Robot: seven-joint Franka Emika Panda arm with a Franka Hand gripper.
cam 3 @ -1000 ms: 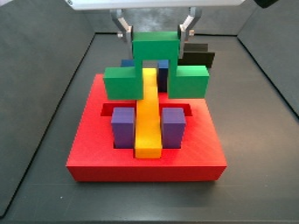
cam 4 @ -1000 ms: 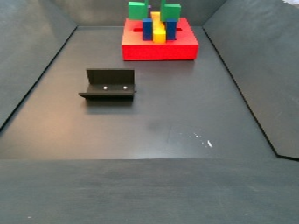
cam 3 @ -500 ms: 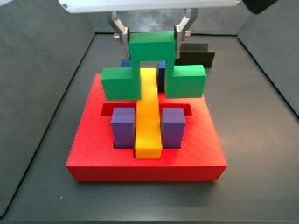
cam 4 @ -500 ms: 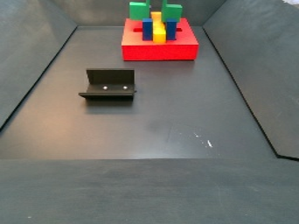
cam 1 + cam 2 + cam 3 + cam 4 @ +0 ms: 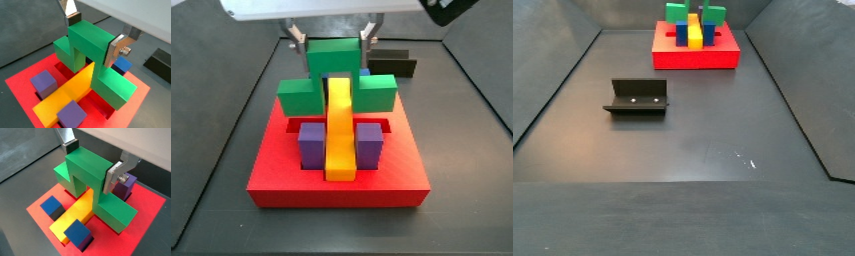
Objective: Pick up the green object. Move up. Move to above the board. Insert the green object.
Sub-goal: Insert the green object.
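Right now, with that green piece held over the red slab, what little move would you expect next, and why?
Probably a small straight push down. The gripper is shut on the green object, whose centre block straddles the yellow bar on the board. In a side view its side blocks look above the board's surface rather than seated, though how deep they sit cannot be told.

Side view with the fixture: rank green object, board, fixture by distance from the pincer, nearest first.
1. Green object: held in the pincer, at the far end of the floor.
2. Board: directly beneath the pincer.
3. Fixture: out on the open floor, well toward the camera.
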